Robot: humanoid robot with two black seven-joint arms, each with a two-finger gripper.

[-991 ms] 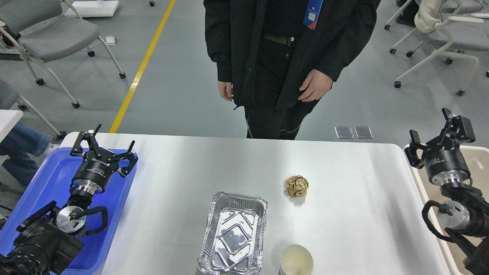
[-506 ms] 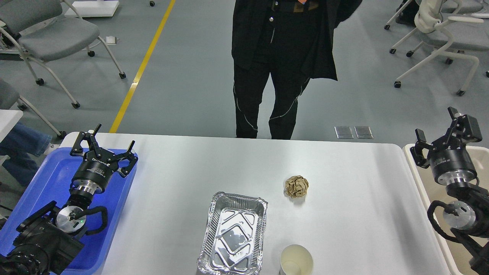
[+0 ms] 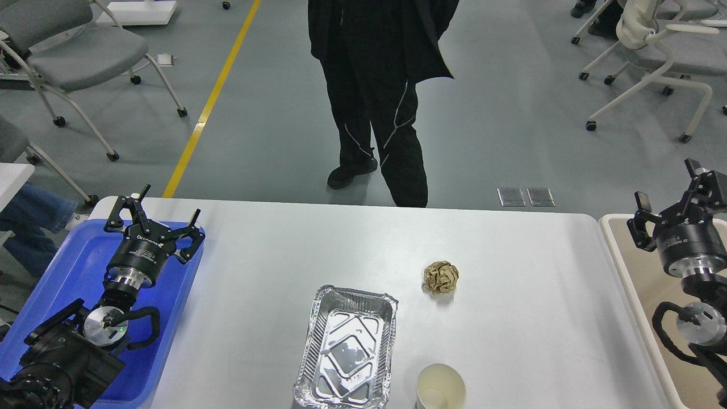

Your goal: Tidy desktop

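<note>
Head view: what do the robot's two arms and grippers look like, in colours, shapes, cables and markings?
Both arms are black, built of thick round segments. Each wrist ends in a black cylinder above a polished silver ring, and the left one bears small white lettering, too small to read. A looping black cable hangs beside a shiny metal disc on each forearm. The left gripper and right gripper have thin black linkage fingers.

One white desktop (image 3: pixel 511 318), bearing one foil tray (image 3: pixel 346 349), one crumpled brown paper ball (image 3: pixel 441 277), one paper cup (image 3: pixel 441 387). One blue tray (image 3: pixel 68 255), one beige bin (image 3: pixel 636 284). Two grippers: left (image 3: pixel 156 218), right (image 3: pixel 679 196). More than one person (image 3: pixel 375 85). Several office chairs (image 3: pixel 74 51).
</note>
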